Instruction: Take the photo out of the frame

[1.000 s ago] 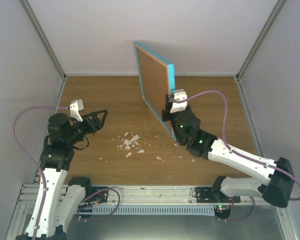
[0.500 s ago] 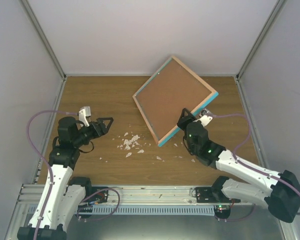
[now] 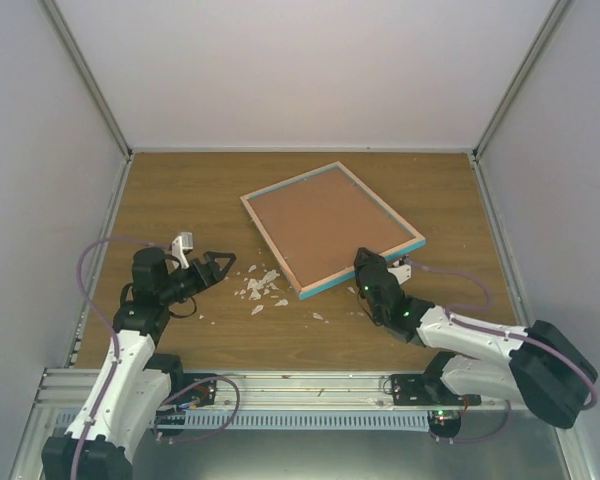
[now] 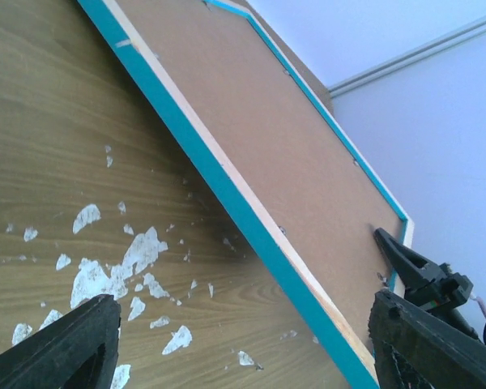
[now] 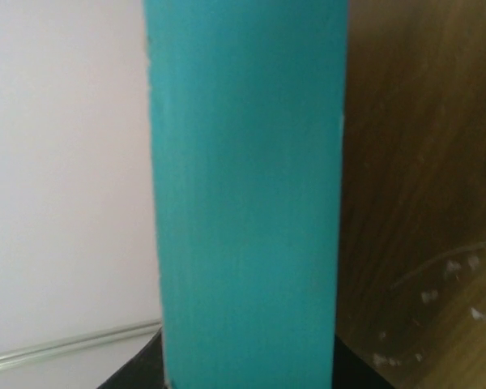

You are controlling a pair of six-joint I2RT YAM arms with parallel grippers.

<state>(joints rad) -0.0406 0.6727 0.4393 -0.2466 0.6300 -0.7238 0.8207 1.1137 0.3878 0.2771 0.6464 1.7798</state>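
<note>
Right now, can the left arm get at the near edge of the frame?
Probably yes. The left gripper is open and points at the frame, with only small white scraps lying on the wood between them.

Left pincer (image 3: 223,266) spread wide, arm stretched forward — right pincer (image 3: 366,262) low, clamped on the frame (image 3: 330,225).

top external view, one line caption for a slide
Back-up frame tilted over the table, right gripper gripping its near edge, left gripper open beside white flakes.
</note>
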